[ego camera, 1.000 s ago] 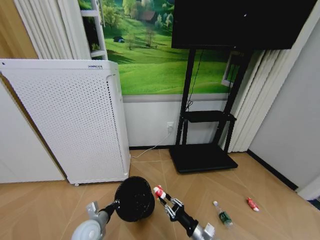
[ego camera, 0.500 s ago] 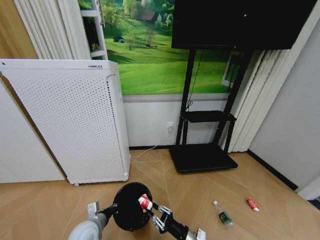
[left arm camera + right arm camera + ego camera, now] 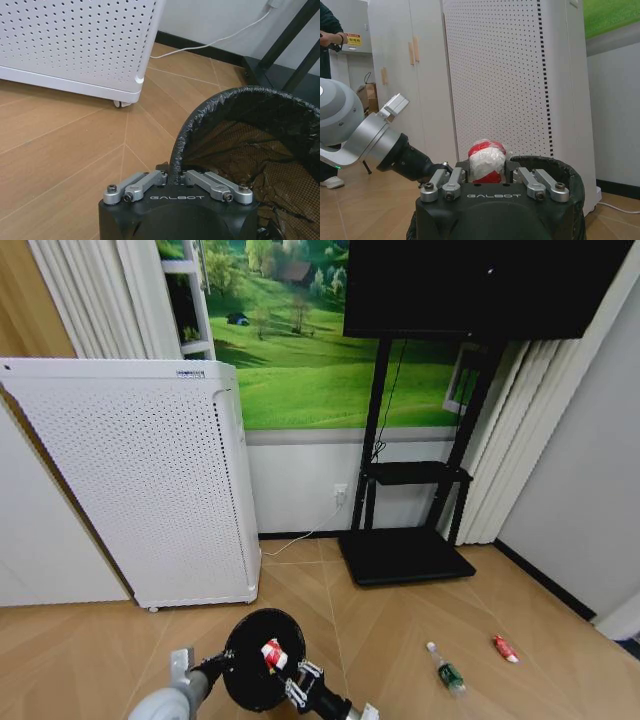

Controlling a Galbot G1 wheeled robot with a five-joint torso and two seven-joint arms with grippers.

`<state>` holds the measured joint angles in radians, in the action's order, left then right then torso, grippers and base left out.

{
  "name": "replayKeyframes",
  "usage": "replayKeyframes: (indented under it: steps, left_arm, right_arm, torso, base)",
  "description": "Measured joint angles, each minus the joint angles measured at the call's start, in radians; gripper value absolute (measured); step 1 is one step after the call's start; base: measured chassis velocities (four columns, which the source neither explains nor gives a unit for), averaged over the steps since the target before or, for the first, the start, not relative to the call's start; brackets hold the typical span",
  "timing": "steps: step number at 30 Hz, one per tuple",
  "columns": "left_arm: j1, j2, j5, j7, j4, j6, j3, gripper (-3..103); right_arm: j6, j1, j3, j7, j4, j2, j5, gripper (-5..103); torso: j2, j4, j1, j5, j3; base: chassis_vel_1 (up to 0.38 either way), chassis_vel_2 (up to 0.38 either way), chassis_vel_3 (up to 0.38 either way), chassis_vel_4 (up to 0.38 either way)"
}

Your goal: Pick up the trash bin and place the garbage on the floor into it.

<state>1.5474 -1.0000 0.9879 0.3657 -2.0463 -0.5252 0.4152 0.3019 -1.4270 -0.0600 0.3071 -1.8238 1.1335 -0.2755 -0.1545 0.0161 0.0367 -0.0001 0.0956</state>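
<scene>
**Red-and-white litter being let go over the mesh bin's mouth**

Low in the head view, the left end effector [image 3: 222, 668] is pinched on the rim of the trash bin [image 3: 262, 650]; the left wrist view shows its metal fingers [image 3: 142, 183] closed either side of the thin rim, right where the crinkled black liner folds over the edge; through the liner the fine wire mesh shows as a tan-brown weave, and the wall curves round and tapers slightly. The bin is carried tilted, its round mouth turned up toward the head camera, above the floor [image 3: 90, 640], pale tan wood-look planks laid in a chevron.

Over to the right end effector [image 3: 284, 672]; it is letting go of a crumpled white-and-red piece of garbage [image 3: 271, 654], a rounded, wrinkled lump that sits right over the bin's opening; the right wrist view has the lump [image 3: 486, 161] between the silver linkages, with the bin's bagged rim just behind it.

Out on the planks to the right, well apart from the bin, lie a small green bottle-shaped piece [image 3: 444, 670] and, beyond it, a small red piece [image 3: 505, 648]; both flat on the floor. Behind the bin stands a tall white perforated appliance [image 3: 140, 480], boxy with rounded corners; further right, a black stand [image 3: 405, 540] with a flat base.
</scene>
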Motion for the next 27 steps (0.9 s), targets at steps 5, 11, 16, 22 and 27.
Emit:
replayKeyframes:
  steps: [5,11,16,22,27]
  left_arm:
    - [0.005,-0.007,-0.004,0.006,0.005,0.004,0.002,3]
    - [0.004,-0.021,0.000,0.014,0.013,0.006,0.008,3]
    - [0.011,-0.039,0.029,0.038,0.014,0.009,0.054,3]
    - [0.023,-0.036,0.079,0.049,0.018,0.012,0.147,3]
    - [0.025,-0.040,0.086,0.051,0.021,0.012,0.168,3]
  right_arm:
    - [-0.001,-0.002,0.004,-0.015,-0.001,0.004,-0.008,55]
    - [0.000,-0.012,0.010,-0.030,-0.008,0.007,-0.016,77]
    - [-0.018,-0.030,0.051,-0.061,-0.048,-0.001,-0.075,93]
    - [-0.023,-0.048,0.130,-0.073,-0.064,-0.029,-0.121,100]
    - [-0.023,-0.051,0.146,-0.070,-0.059,-0.024,-0.128,100]
  torso:
    - [0.000,0.0000,0.000,0.0000,0.000]
    - [0.000,0.0000,0.000,0.0001,0.000]
    - [0.000,0.0001,0.000,0.0001,0.000]
    - [0.000,0.0001,0.000,0.0000,0.000]
    - [0.000,0.0000,0.000,0.0001,0.000]
  base:
    - [0.000,0.000,0.000,0.000]
    - [0.000,0.000,0.000,0.000]
    - [0.000,0.000,0.000,0.000]
    - [0.000,0.000,0.000,0.000]
    - [0.000,0.000,0.000,0.000]
